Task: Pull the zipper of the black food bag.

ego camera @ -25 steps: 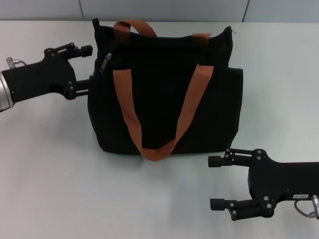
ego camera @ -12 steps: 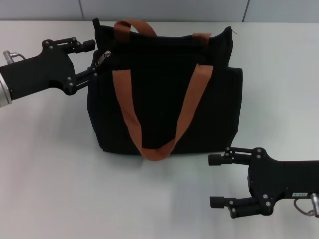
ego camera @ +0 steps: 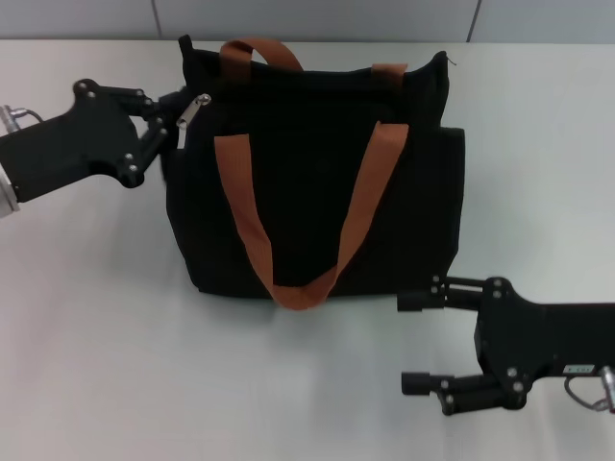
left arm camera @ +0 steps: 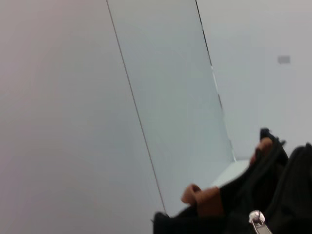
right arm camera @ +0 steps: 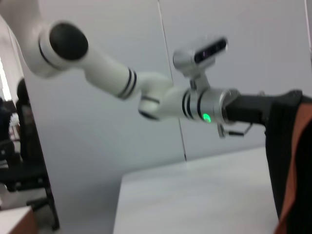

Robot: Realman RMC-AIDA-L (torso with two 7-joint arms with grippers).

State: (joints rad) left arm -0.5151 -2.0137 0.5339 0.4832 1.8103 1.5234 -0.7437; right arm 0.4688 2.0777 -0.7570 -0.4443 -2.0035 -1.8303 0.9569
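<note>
Silver zipper [ego camera: 191,109] at left pincer [ego camera: 165,120]

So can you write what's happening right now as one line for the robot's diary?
left gripper: at zipper, top left corner of bag | grip: cannot tell | right gripper: open, on table near bag | zipper: not pulled along yet

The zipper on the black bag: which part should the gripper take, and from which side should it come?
Probably the silver pull tab of the zipper, at the bag's top corner on the robot's left. It sticks out free of the fabric, a thin flat piece to pinch across. Come from the left, where the left gripper already is; the right gripper stands open, low near the bag's bottom right corner.
</note>
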